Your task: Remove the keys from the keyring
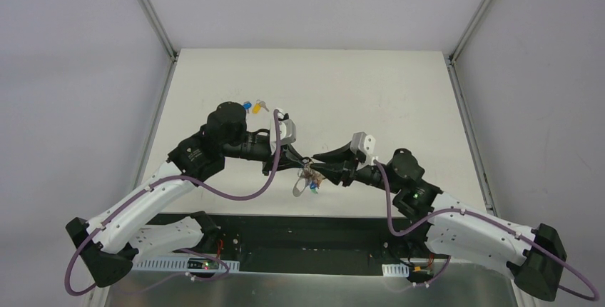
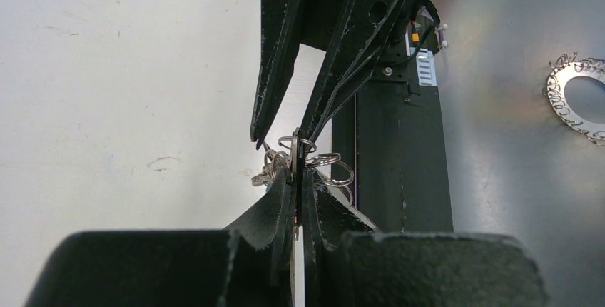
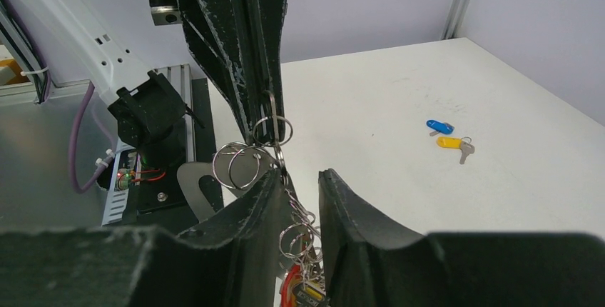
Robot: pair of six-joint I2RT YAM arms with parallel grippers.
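Observation:
The keyring (image 1: 308, 177) hangs in the air between the two grippers as a cluster of thin silver rings (image 3: 246, 164). My left gripper (image 2: 297, 175) is shut on one ring (image 3: 272, 127) at the top of the cluster. My right gripper (image 3: 300, 178) is open, its fingers on either side of the hanging chain of rings with a gap left. Keys with red and black heads (image 3: 303, 291) dangle low between the right fingers. A blue key (image 3: 439, 126) and a yellow key (image 3: 454, 143) lie loose on the white table (image 1: 357, 93), just beyond the left arm's wrist.
A grey strap loop (image 1: 300, 187) hangs below the rings. The black base plate (image 1: 285, 232) and the arm mounts run along the near edge. A flat pale ring with small wire rings around its edge is on the steel surface beside it. Frame posts (image 1: 153, 14) stand at the table's back corners.

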